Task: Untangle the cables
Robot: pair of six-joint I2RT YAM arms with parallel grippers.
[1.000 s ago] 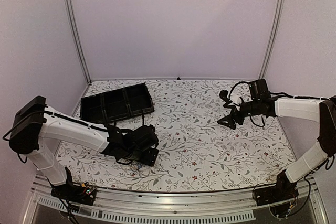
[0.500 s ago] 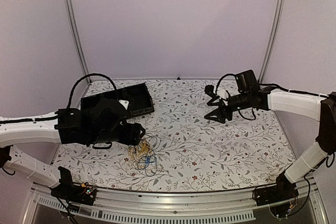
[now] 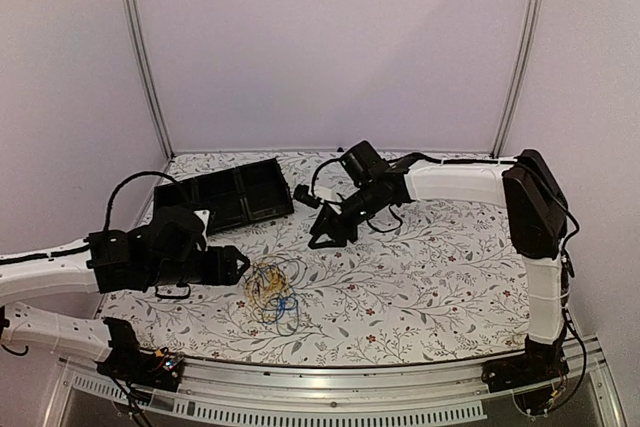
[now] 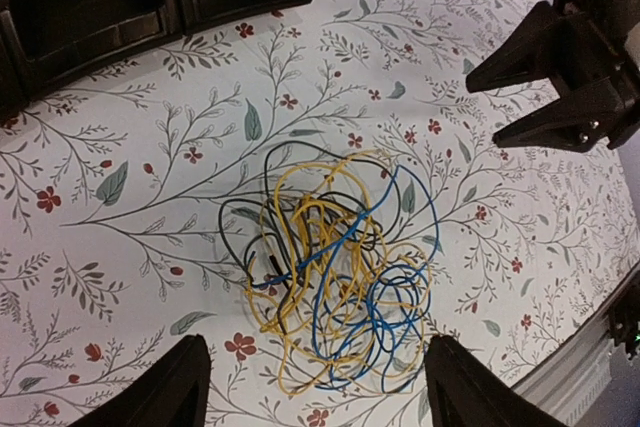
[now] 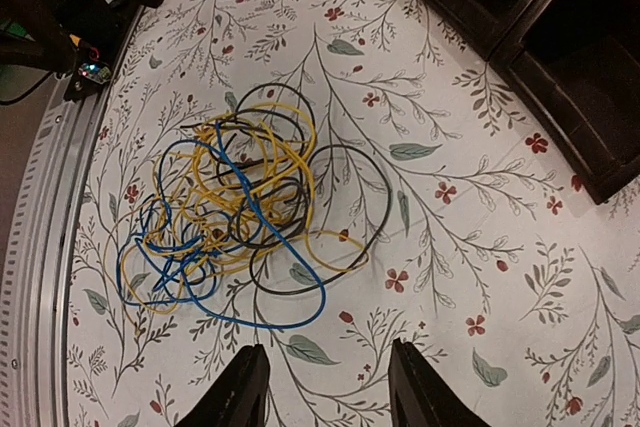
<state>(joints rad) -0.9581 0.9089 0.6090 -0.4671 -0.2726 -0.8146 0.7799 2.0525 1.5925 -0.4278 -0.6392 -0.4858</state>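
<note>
— Top external puts the cables (image 3: 272,292) in one knotted heap on the desk (image 3: 430,287), in front of the tray (image 3: 240,219) and clear of it. Where are the tools?

— The left tool (image 4: 315,342) hangs in front of the tray, fingers spread wide, nothing between them. The right tool (image 5: 328,347) sits off the tray's right end, fingers apart by a narrower gap, also empty.

— Which strand first?

— I'd say a black loop. It bulges out of the heap on the tray side, nearly alone, so a pinch there should catch one wire, not three. Yellow winds through the middle, so leave it.

— And blue?

— Blue trails out on the side away from the tray. It's a fair pick for the other tool.

— How to pull?

— Straddle the single loop and close only once it sits between the fingers. Then lift a little before drawing toward the tray, slowly. If the whole heap rides along, stop and have the other tool hold the blue side back.

— Risks?

— Thin wire may slip flat against the desk under the fingertips, and a quick tug would likely tighten the knot.
</note>
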